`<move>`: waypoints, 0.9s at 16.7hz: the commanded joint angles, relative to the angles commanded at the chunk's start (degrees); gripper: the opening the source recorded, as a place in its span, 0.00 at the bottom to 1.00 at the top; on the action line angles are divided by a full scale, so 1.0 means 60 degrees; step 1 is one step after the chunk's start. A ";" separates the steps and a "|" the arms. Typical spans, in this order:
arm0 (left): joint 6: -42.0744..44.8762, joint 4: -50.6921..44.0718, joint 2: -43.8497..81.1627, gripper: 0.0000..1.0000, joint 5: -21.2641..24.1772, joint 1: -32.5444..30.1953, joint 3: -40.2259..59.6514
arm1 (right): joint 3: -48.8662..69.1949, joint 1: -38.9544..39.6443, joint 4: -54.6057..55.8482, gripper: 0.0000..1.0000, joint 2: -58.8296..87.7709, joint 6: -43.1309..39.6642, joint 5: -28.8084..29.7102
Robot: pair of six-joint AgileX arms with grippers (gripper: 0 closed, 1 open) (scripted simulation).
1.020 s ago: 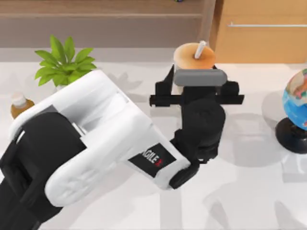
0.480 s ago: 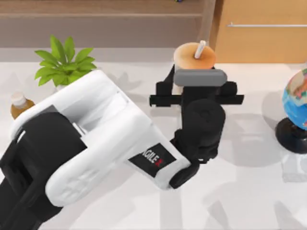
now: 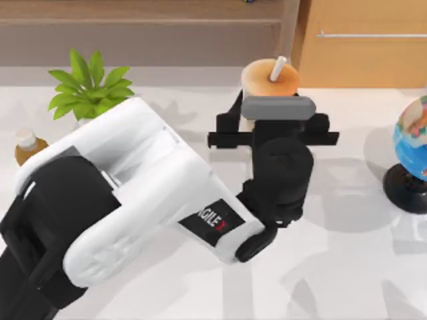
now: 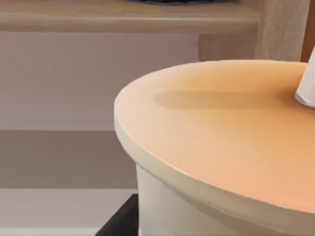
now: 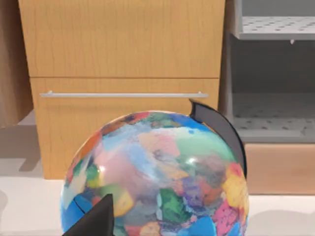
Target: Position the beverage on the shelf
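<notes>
Top view has the left gripper (image 3: 269,100) clamped on the beverage (image 3: 269,79) just before the shelf (image 3: 140,30), while the right gripper's state I cannot tell.

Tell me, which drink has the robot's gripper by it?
The tall peach-tan milk tea cup with white straw, at the left gripper. The small amber bottle with white cap stands far left, alone.

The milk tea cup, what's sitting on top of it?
The beverage carries a flat peach-tan lid with a white straw poking up. The left gripper covers its near side, so what's inside cannot be seen.
</notes>
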 joint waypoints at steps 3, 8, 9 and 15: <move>0.0017 -0.0080 -0.0104 0.00 -0.0004 -0.0029 -0.0016 | 0.0000 0.0000 0.0000 1.00 0.0000 0.0000 0.0000; 0.0020 -0.0252 -0.0297 0.00 -0.0008 -0.0029 -0.0035 | 0.0000 0.0000 0.0000 1.00 0.0000 0.0000 0.0000; 0.0032 -0.0234 -0.0259 0.00 -0.0013 -0.0029 -0.0022 | 0.0000 0.0000 0.0000 1.00 0.0000 0.0000 0.0000; -0.0040 -0.0451 -0.1201 0.00 0.0334 0.0441 0.0314 | 0.0000 0.0000 0.0000 1.00 0.0000 0.0000 0.0000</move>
